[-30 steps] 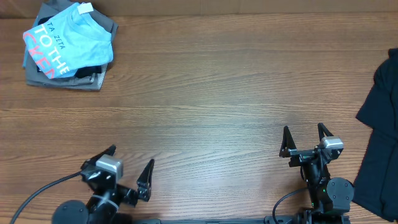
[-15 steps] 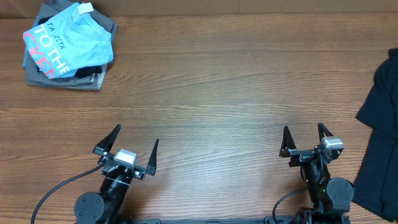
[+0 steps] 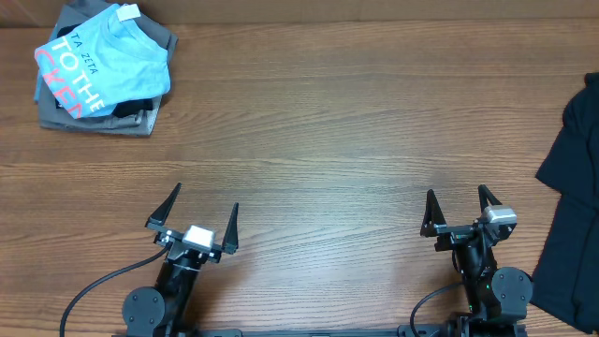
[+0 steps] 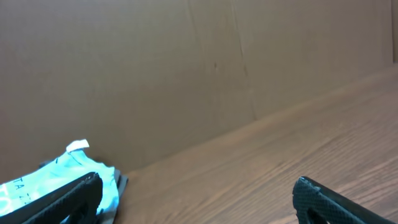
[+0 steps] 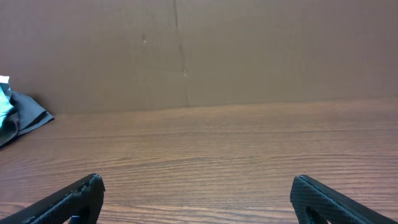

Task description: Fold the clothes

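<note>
- One light blue T-shirt (image 3: 108, 58).
- Folded dark garments (image 3: 138, 114) stacked under it: at least two, exact count unclear.
- One large dark garment (image 3: 573, 187).
- Two pincers: left pincer (image 3: 206, 198), right pincer (image 3: 456, 193).
- One counter (image 3: 356, 122).

The surface (image 3: 328, 140) was brown wood grain, smooth, with a faint satin sheen. The wall (image 5: 249, 50) behind it looked like plain matt cardboard, creased along a seam. The light blue T-shirt (image 3: 112, 61) was soft, dull cloth with flat printed lettering. The grey and black garments (image 3: 140, 120) under it were equally matt cloth, as was the dark garment (image 3: 576, 187). The fingers (image 5: 323, 202) of the left gripper (image 3: 206, 195) and right gripper (image 3: 455, 189) looked like matt black plastic, slightly grainy.
</note>
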Robot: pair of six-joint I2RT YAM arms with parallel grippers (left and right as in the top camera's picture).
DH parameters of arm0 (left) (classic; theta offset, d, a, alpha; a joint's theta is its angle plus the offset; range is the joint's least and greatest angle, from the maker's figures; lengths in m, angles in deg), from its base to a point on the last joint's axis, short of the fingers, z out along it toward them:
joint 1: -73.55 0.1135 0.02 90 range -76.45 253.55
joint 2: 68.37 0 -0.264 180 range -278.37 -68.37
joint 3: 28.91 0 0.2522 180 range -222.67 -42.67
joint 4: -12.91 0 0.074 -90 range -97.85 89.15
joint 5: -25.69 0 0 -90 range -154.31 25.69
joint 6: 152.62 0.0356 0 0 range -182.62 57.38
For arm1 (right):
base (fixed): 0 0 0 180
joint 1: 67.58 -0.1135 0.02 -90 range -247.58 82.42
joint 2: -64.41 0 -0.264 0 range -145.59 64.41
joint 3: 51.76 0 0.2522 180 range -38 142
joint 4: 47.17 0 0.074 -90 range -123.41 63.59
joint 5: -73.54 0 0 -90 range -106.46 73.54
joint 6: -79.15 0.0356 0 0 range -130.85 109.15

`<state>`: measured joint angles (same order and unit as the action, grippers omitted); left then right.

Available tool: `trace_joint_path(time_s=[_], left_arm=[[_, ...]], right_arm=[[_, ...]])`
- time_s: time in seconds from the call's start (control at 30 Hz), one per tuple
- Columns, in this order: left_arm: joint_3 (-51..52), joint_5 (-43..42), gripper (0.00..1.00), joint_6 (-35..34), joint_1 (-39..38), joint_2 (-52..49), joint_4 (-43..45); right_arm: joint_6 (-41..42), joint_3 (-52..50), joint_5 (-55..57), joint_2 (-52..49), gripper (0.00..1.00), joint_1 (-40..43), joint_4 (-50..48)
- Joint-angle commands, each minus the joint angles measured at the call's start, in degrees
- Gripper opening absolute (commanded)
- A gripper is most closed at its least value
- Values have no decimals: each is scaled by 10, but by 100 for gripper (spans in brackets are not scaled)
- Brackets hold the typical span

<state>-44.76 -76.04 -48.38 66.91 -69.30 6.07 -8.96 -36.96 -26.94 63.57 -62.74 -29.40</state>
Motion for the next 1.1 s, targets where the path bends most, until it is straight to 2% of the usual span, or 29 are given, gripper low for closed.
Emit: trace_joint_path(time_s=[0.0, 0.27, 0.53, 0.77, 1.07], left_arm=[[18, 3, 100, 16, 3, 7, 19], [18, 11, 100, 25, 3, 7, 22], [18, 94, 100, 25, 5, 7, -48], [18, 94, 100, 25, 32, 7, -112], [18, 94, 100, 25, 33, 7, -112]], right_arm=[[-2, -6, 4, 7, 100, -2, -2], [-2, -6, 4, 7, 100, -2, -2], [-2, -6, 4, 7, 100, -2, -2], [-2, -6, 4, 7, 100, -2, -2], [-2, -6, 4, 7, 100, -2, -2]])
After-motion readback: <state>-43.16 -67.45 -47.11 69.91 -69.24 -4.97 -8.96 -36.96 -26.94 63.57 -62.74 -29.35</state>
